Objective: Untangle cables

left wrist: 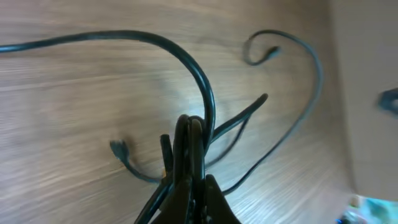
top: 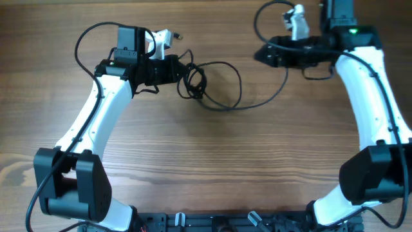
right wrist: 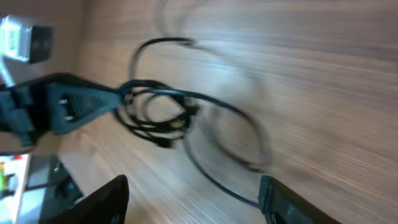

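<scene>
Left hand (left wrist: 189, 124) tight around cables (left wrist: 186, 53)

Table (top: 212, 154), seen from above. The bunch of cables (top: 193, 80) lies on the far half, left of centre, at the tip of the left gripper (top: 182, 69), which reaches in from the left. One loop (top: 240, 84) spreads to the right of the bunch. A single strand (top: 257, 105) runs on rightward, then bends far, toward the right gripper (top: 261, 55) at the far right.
</scene>
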